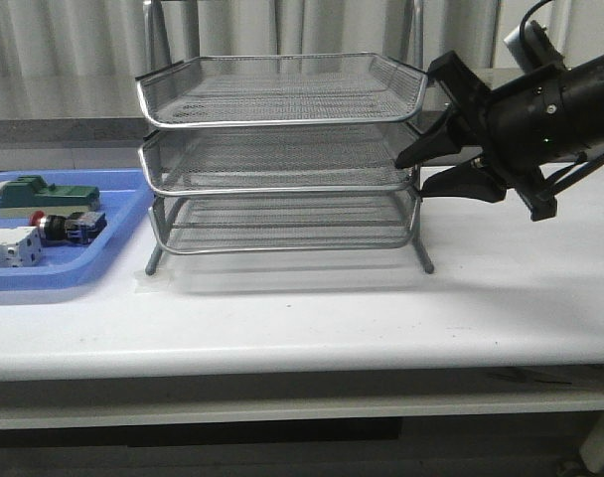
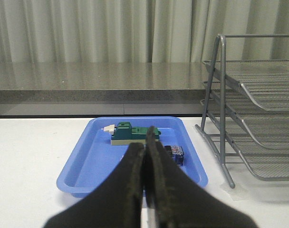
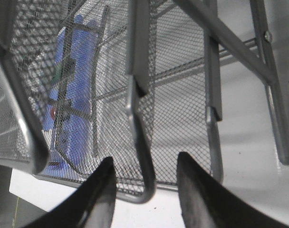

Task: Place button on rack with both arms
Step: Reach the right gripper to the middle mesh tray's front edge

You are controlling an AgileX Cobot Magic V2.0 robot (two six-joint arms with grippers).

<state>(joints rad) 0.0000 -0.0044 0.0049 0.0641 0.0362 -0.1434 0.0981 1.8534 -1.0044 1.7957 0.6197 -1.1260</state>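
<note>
The button, with a red cap and black body, lies in the blue tray at the left. In the left wrist view only its dark end shows beside my fingers. The silver three-tier rack stands mid-table. My left gripper is shut and empty, hovering over the tray's near side; it is out of the front view. My right gripper is open, its fingers straddling the right rim of the rack's middle tier. In the right wrist view the gripper has a chrome rim between its fingers.
A green-and-beige block and a white switch block share the blue tray; the green block also shows in the left wrist view. The rack's legs stand just right of the tray. A grey ledge and curtains lie behind the table.
</note>
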